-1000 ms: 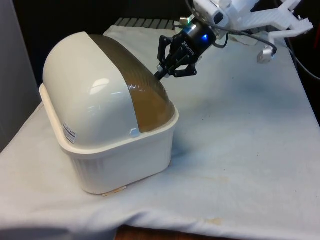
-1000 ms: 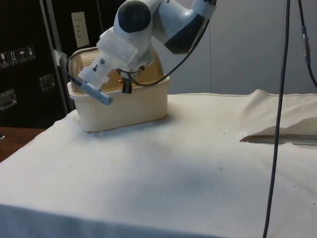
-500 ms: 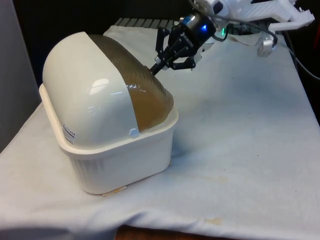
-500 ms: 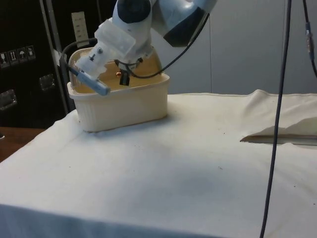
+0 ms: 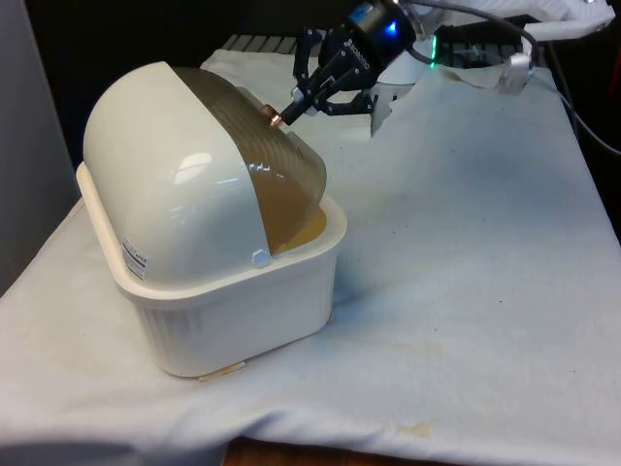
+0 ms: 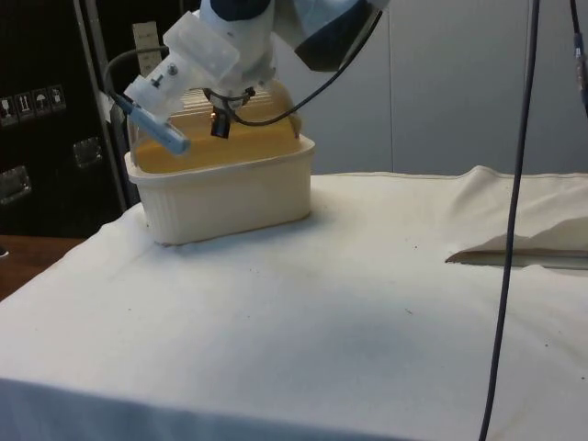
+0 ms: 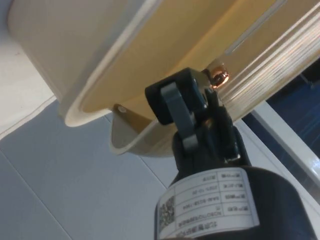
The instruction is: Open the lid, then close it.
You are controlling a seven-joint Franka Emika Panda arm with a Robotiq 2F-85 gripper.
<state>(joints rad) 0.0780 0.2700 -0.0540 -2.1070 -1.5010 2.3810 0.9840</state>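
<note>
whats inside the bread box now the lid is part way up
Through the gap under the raised brown lid, the bread box shows a bare yellowish inner wall and nothing lying there. The floor and back stay hidden behind the tinted lid, its cream dome and the front wall.

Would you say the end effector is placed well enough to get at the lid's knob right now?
Probably yes: the end effector sits right at the copper knob on the partly raised lid, with nothing between them.
</note>
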